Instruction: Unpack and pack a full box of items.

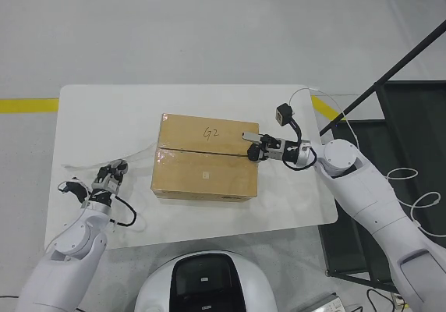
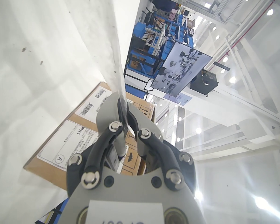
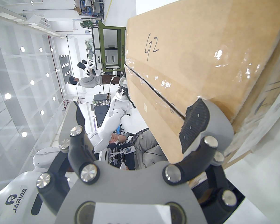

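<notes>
— Box [image 1: 204, 157] whereabouts?
— Mid-table [image 1: 285, 204], flaps shut; right gripper [image 1: 252, 146] spread wide at its seam end, holding nothing; left gripper [image 1: 114, 168] pinched tight on clear film strip [image 2: 120, 80].

White arms [image 1: 379, 203], grey fingers [image 3: 218, 120], black linkages [image 3: 191, 162], silver screws [image 3: 89, 172].

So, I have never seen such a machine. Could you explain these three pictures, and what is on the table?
This is a robot with two arms, each ending in a gripper. One picture looks down from above the arms; the other two come from cameras on the wrists. On the white table stands one cardboard box, its flaps down. The right gripper is open at the box's edge, holding nothing. The left gripper is shut on a thin pale strip, perhaps peeled tape.
</notes>
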### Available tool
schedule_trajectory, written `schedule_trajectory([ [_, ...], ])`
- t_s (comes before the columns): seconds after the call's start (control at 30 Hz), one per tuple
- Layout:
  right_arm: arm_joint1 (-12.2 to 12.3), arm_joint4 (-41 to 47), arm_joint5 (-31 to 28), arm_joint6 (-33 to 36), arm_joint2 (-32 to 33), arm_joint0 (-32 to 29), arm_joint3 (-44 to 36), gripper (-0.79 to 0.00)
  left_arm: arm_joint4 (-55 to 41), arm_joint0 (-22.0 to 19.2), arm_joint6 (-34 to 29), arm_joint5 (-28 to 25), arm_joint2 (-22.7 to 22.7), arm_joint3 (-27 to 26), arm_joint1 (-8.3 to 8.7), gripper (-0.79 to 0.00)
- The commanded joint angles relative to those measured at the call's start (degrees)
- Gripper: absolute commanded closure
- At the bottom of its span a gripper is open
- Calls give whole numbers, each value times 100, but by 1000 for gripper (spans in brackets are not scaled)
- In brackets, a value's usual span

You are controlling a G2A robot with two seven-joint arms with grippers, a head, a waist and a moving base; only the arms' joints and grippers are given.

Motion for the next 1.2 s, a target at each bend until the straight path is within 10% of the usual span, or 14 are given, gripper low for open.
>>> schedule_trajectory([
  [0.0,0,0,0,0,0,0,0,-785,94,7,-5,1,-54,-155,-5,0],
  [0.7,0,0,0,0,0,0,0,-785,2232,-279,185,1134,18,-1627,-94,0],
  [1.17,0,0,0,0,0,0,0,-785,2520,-439,544,1588,313,-1722,-269,0],
])
